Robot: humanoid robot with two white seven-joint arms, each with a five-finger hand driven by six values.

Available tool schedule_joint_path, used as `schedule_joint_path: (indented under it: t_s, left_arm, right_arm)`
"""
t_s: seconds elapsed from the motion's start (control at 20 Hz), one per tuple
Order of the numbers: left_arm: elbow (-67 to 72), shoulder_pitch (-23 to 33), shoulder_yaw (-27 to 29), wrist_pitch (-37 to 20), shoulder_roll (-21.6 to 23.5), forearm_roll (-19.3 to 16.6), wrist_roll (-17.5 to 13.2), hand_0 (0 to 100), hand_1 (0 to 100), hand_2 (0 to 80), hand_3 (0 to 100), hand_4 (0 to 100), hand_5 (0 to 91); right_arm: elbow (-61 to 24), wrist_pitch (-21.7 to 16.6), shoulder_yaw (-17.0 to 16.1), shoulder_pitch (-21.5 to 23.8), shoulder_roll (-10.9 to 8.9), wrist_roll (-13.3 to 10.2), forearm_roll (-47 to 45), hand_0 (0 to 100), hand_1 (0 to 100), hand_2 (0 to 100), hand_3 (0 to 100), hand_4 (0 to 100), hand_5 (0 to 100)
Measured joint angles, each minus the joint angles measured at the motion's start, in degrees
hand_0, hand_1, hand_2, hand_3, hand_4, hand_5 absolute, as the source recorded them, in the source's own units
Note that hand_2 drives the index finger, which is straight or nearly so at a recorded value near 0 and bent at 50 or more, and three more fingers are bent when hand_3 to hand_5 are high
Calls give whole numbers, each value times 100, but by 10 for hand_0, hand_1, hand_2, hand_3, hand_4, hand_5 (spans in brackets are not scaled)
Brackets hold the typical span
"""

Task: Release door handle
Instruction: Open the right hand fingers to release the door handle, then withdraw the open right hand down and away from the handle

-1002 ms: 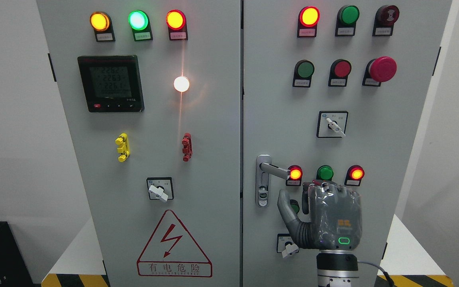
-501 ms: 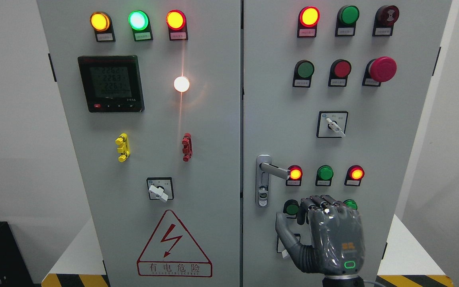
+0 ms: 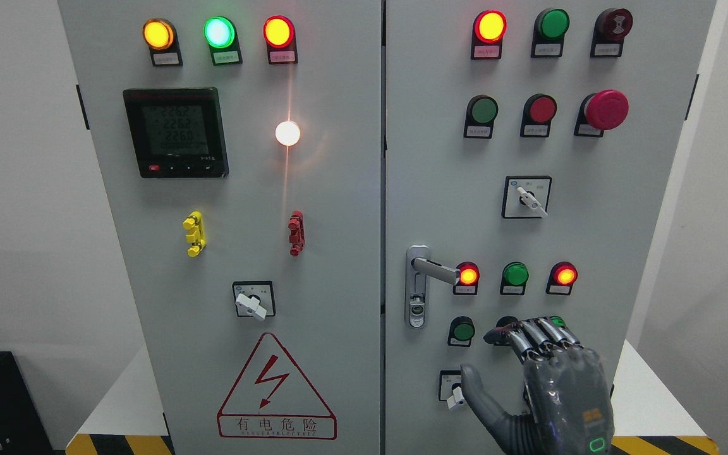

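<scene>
Door handle (image 3: 435,270) free; right hand (image 3: 550,379) well below, fingers loosely spread, holding nothing.

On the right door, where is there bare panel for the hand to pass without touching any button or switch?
Bare panel lies between the door handle and the rotary switch above it, and along the door's right edge. It is crowded around the right hand: its fingers overlap the lower button row beside the green button, and its thumb is near the small selector switch.
</scene>
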Motion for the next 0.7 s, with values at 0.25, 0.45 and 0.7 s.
schedule_joint_path:
  t_s: [0.25, 0.45, 0.7]
  left_arm:
    - [0, 0, 0, 0, 0, 0, 0, 120, 556, 0, 0, 0, 0]
    - [0, 0, 0, 0, 0, 0, 0, 120, 556, 0, 0, 0, 0]
    - [0, 0, 0, 0, 0, 0, 0, 120, 556, 0, 0, 0, 0]
  right_arm:
    - [-67, -193, -253, 47, -62, 71, -347, 448, 168, 0, 63, 64, 0]
    - [-110, -267, -373, 64, -96, 136, -603, 438, 163, 0, 48, 45, 0]
    - [-148, -331, -467, 65, -125, 269, -766, 425, 169, 0, 45, 40, 0]
